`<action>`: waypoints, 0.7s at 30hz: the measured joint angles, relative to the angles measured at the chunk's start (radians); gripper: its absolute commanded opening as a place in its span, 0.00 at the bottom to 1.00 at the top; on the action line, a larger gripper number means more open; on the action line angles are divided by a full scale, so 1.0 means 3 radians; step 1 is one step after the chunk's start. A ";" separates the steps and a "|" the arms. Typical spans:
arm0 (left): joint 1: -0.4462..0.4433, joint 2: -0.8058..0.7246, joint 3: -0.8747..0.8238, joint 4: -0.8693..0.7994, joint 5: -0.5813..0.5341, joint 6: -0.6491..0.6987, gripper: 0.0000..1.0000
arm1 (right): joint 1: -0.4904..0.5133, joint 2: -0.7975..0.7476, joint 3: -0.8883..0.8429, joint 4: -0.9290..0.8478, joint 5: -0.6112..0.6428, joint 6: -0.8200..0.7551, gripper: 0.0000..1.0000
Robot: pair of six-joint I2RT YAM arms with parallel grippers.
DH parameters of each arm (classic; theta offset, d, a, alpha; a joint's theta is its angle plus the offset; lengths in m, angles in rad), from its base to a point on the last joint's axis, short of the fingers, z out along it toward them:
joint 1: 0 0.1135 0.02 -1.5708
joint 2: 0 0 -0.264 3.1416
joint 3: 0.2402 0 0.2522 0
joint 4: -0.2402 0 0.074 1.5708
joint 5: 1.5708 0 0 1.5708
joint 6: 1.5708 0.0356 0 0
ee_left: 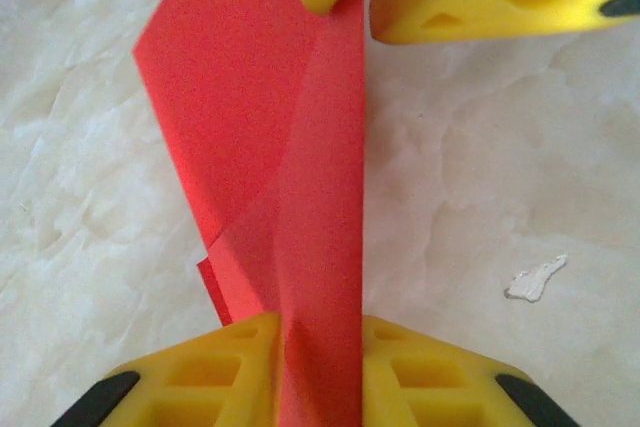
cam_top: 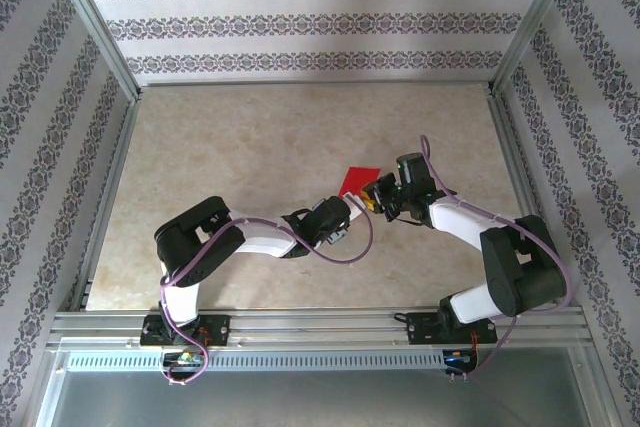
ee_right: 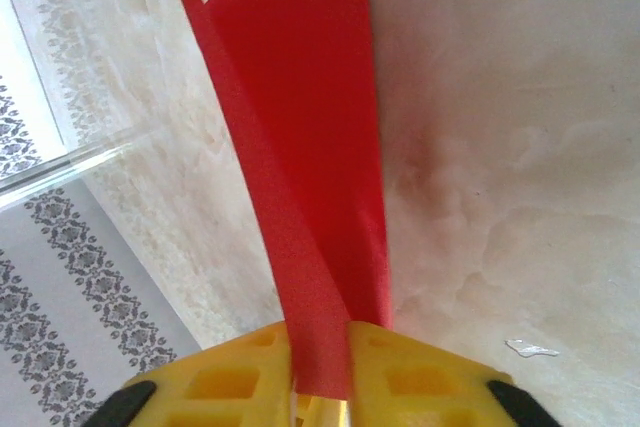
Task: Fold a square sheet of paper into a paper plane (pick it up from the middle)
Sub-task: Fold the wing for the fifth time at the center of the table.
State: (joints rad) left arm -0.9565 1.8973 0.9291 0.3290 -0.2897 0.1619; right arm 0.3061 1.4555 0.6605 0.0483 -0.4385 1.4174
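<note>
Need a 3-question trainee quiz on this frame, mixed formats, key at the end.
1. True or false: the red paper lies flat and unfolded, untouched by either gripper.
2. What sits between the fingers of the left gripper? A) nothing B) the red paper C) a cable
3. In the left wrist view, what small thing lies on the table to the right of the paper?
Key: 1 false: it is creased, and the right gripper pinches it too. 2 B. 3 a white scrap.

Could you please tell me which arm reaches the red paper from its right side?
The right arm: the right gripper meets the paper from the right; the left gripper comes from the near left.
</note>
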 measured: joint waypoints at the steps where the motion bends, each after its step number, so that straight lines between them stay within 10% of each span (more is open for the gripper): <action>1: 0.0000 0.0000 -0.0006 0.0003 0.0000 0.0004 0.19 | -0.0006 0.0000 0.0000 0.0000 -0.0003 -0.0017 0.31; 8: 0.0000 0.0000 -0.0125 0.0052 0.0015 0.0037 0.17 | -0.0083 0.0200 0.0043 -0.0126 -0.0079 -0.0272 0.47; 21: 0.0000 0.0000 -0.0168 0.0078 0.0078 0.0135 0.17 | -0.0098 0.0420 0.0365 -0.0456 -0.0289 -0.0721 0.49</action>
State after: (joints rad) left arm -0.9565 1.8973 0.8787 0.3523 -0.2665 0.2024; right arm 0.2768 1.5814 0.7700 -0.0887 -0.5251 1.2011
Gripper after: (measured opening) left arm 0.173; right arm 0.486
